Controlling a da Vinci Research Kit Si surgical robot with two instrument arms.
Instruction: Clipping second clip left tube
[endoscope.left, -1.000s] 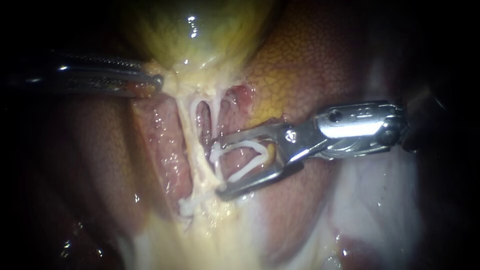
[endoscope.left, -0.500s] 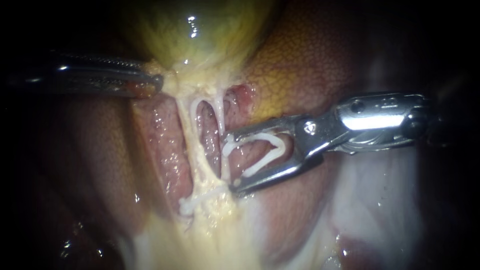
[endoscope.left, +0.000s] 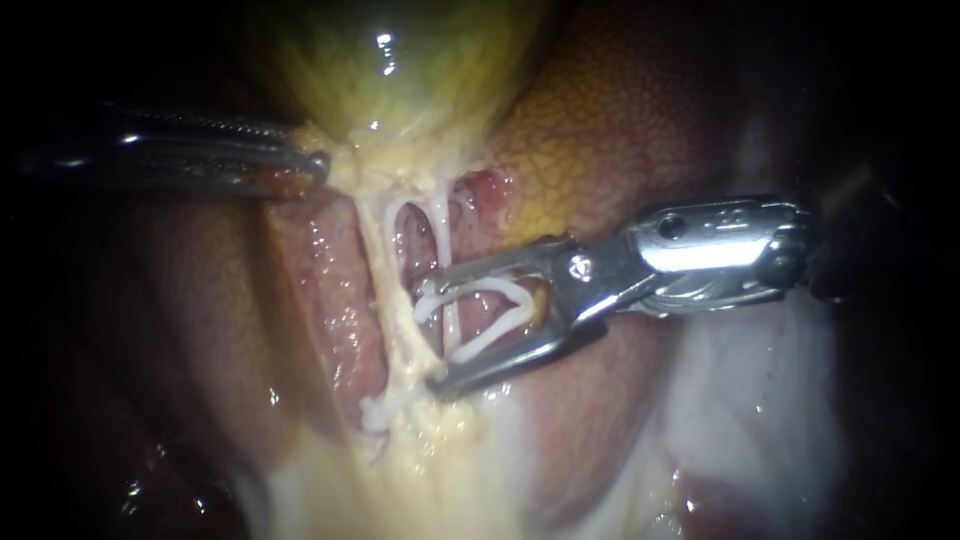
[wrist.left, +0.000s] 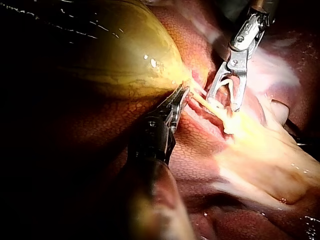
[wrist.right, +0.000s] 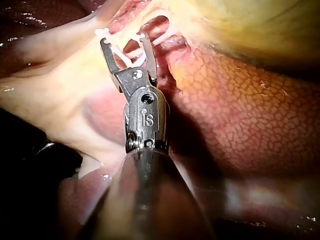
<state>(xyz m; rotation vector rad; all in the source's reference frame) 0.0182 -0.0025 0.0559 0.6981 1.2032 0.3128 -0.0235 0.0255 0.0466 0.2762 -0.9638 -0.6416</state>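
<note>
One liver (endoscope.left: 620, 130); one gallbladder (endoscope.left: 400, 70), far centre. Two instruments: left instrument (endoscope.left: 318, 165) claw clenched on gallbladder neck. Right instrument (endoscope.left: 437, 330) claw spread, holding open clip (endoscope.left: 490, 300), tips against left tube (endoscope.left: 385, 270); right tube (endoscope.left: 441, 225) crosses inside it. Second clip (endoscope.left: 372, 410) nearer, on left tube.

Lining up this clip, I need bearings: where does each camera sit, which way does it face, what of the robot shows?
Endoscope view: close in, facing the tubes below the gallbladder; left instrument enters from left, right instrument from right, jaws carrying a clip.
Left wrist view: on the left arm, looking along its shaft to the gallbladder; right instrument beyond.
Right wrist view: on the right arm, looking along its shaft to the clip and liver.
All three share the clip at the tubes.
</note>
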